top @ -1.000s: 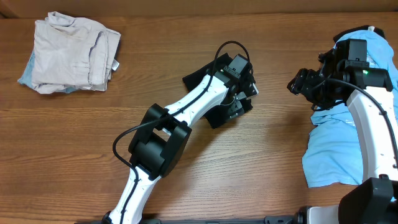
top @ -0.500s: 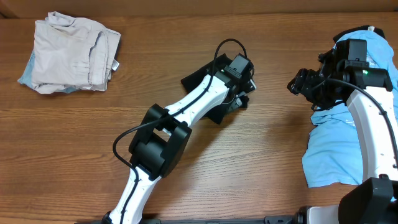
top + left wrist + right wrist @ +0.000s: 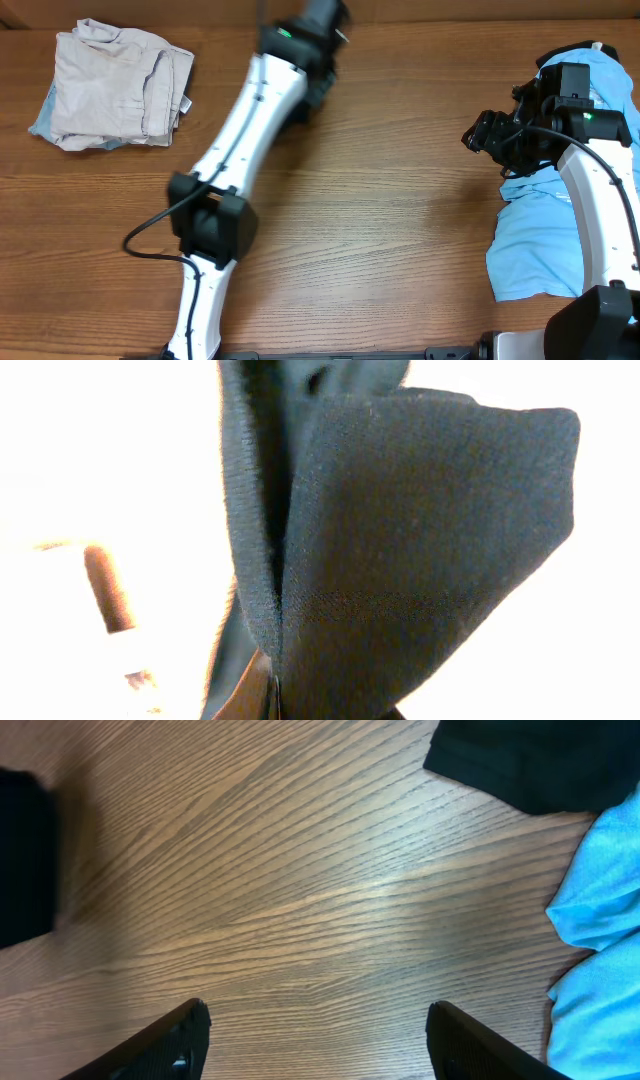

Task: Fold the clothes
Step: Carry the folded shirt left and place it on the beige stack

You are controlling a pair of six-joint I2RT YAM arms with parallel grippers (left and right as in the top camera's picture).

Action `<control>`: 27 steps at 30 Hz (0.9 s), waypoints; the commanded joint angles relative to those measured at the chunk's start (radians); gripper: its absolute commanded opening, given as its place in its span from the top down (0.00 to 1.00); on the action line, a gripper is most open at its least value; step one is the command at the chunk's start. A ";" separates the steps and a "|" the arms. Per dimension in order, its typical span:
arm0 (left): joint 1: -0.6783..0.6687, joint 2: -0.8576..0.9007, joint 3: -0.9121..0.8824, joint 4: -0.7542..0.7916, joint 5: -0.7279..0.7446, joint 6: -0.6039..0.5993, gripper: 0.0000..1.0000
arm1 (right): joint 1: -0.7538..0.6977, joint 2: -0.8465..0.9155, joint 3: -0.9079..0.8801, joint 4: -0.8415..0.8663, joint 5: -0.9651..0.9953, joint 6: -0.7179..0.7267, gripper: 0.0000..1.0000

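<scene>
Soft black cloth T-shirt (image 3: 420, 540) dangles from the left gripper's (image 3: 322, 22) pinching jaws at the brown wooden table's (image 3: 380, 240) far edge; right gripper (image 3: 315, 1025), spread, well apart.

Finding no legible text, brand, number or sign in any view. Noting a small white tag (image 3: 185, 104) at the right edge of the cream garment (image 3: 110, 85), too small for reading from overhead. Noting black cloth (image 3: 420, 540) filling the left wrist view, showing plain weave only. Recording plain, unmarked surfaces on the light blue cloth (image 3: 530, 250) and the wooden table (image 3: 400, 250).
</scene>
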 commanded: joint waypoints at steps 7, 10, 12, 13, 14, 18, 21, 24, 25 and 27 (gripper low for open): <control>0.259 -0.038 0.284 -0.037 -0.093 0.006 0.96 | -0.002 -0.008 0.012 0.006 0.010 -0.006 0.27; 0.344 -0.038 0.350 -0.022 -0.093 0.006 0.96 | -0.002 -0.008 0.012 0.006 0.010 -0.006 0.27; 0.394 -0.038 0.382 -0.001 -0.092 0.014 0.96 | -0.002 -0.008 0.012 0.006 0.010 -0.006 0.27; 0.422 -0.038 0.390 0.017 -0.093 0.026 0.96 | -0.002 -0.008 0.012 0.006 0.010 -0.005 0.27; 0.444 -0.038 0.393 0.036 -0.093 0.041 0.96 | -0.002 -0.008 0.012 0.006 0.010 -0.004 0.27; 0.540 -0.034 0.392 0.106 -0.092 0.099 0.96 | -0.002 -0.008 0.012 0.005 0.009 -0.001 0.27; 0.614 -0.031 0.380 0.129 -0.088 0.132 0.96 | 0.000 -0.008 0.012 0.005 0.009 0.002 0.27; 0.669 -0.031 0.343 0.148 -0.084 0.156 0.96 | 0.000 -0.008 0.012 0.005 0.009 0.002 0.27; 0.684 -0.031 0.325 0.153 -0.078 0.159 0.96 | 0.000 -0.008 0.012 0.005 0.009 0.002 0.27; 0.709 -0.031 0.284 0.162 -0.060 0.159 0.96 | 0.000 -0.008 0.012 0.005 0.009 0.002 0.27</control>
